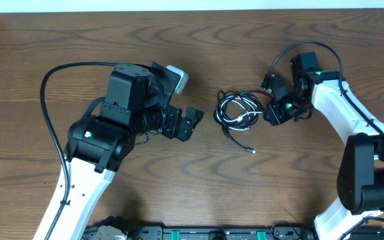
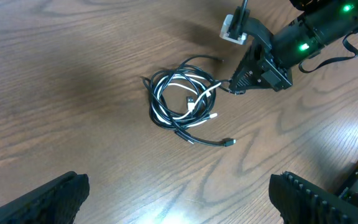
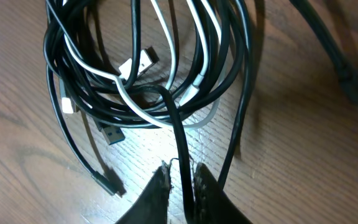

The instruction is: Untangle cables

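The cables lie in one tangled coil on the table, between my two arms and nearer my right. Overhead, my right jaws are hidden beneath their own wrist housing. In the right wrist view the top of the coil is cut off and the plug at the right edge is blurred, and I cannot follow which strand passes over which inside the coil. My right jaws stand nearly together at the coil's edge, pinching one black cable between their fingertips; the white cable loops just beyond them. My left jaws stand spread wide, holding nothing, above bare table apart from the coil; only their tips show, at the bottom corners of the left wrist view. One black plug end trails free of the coil.
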